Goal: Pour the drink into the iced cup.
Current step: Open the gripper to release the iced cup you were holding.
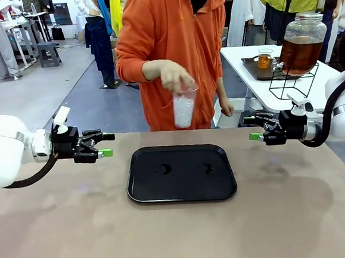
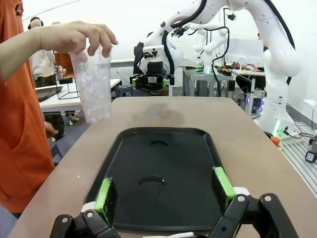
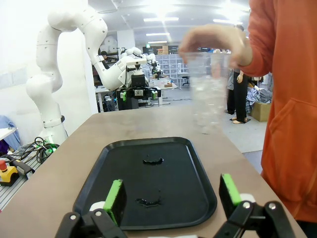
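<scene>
Brown tabletop, iced cup (image 1: pixel 183 107) upright in the person's hand (image 1: pixel 175 76) above the far edge, beyond the black tray (image 1: pixel 181 172), roughly midway between left gripper (image 1: pixel 99 145) and right gripper (image 1: pixel 258 129), both open, empty

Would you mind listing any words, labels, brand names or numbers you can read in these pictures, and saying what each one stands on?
No legible text in any view.
Iced cup in the person's hand: clear plastic, no print to be seen.
Black tray: plain, no marking.
Left gripper and right gripper: no readable lettering.
Drink dispenser jar on the white side table: no label to be made out.
</scene>
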`<state>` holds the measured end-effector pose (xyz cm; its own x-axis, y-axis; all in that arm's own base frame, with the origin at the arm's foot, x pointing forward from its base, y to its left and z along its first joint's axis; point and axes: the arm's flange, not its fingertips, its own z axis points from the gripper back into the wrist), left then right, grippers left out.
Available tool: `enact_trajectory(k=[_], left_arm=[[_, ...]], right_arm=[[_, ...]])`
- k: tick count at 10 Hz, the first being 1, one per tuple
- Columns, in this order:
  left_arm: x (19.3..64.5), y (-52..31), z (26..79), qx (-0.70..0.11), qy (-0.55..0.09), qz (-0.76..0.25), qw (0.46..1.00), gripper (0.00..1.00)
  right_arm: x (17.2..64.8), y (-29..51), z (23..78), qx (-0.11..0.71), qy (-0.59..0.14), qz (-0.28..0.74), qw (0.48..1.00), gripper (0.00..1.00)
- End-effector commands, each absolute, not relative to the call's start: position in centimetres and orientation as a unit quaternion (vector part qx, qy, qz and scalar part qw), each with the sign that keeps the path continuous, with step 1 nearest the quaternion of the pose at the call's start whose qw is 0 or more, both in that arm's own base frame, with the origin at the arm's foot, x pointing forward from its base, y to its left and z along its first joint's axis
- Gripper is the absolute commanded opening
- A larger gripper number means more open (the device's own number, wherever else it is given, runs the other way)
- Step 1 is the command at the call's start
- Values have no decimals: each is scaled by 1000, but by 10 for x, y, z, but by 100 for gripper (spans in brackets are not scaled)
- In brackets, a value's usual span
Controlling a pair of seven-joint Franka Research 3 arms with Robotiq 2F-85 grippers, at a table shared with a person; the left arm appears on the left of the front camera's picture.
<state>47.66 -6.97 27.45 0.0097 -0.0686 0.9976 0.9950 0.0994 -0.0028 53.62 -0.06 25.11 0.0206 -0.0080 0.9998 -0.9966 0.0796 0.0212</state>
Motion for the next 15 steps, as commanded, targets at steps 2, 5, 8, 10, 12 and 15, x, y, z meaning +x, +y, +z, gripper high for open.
enact_trajectory(k=[2,5,8,10,12,15], left_arm=[[478,-71,276,-459,-506,-491,541,100],[478,-71,276,-459,-506,-491,541,100],[478,-71,276,-459,-506,-491,541,100],[478,-71,276,-459,-506,-491,541,100],[478,-71,276,-459,-506,-491,541,100],[478,-71,276,-459,-506,-491,541,100]], right_arm=[[537,1,254,486,-519,472,521,100],[537,1,254,486,-519,472,521,100],[537,1,254,486,-519,472,521,100],[537,1,254,486,-519,472,521,100],[537,1,254,486,-519,472,521,100],[537,1,254,486,-519,472,521,100]])
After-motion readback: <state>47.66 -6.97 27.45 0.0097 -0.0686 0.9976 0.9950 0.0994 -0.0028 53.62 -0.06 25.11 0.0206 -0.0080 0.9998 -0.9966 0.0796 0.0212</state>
